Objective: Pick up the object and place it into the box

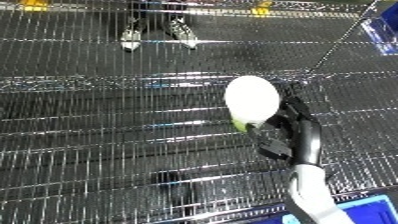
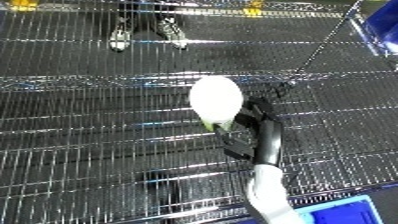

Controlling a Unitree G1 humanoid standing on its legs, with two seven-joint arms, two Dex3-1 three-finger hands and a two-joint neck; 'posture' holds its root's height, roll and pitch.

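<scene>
**Object in hand, bin still to reach**

The right hand point(image 1: 298, 127) comes up from the lower right on its white forearm point(image 1: 311, 197), its black fingers curled round the lower end of a pale, egg-shaped object point(image 1: 251, 100). The object is white over most of its surface with a yellow-green tinge at the bottom, where the fingers meet it. It stands roughly upright in the grip and appears to be lifted clear of the wire rack point(image 1: 107, 150) that fills nearly the whole view, though how high it sits above the wires I cannot tell

The left hand shows in neither view

At the lower right corner, just beside the forearm, is the blue edge of what I take to be the bin point(image 2: 342, 212); only a corner of it is visible. Another blue thing point(image 1: 382, 32) sits at the upper right edge, too cut off to identify

As I judge it, the picking up is done: the object is held. What is left is carrying it back and down toward the blue bin near the robot, then letting it go inside
</scene>
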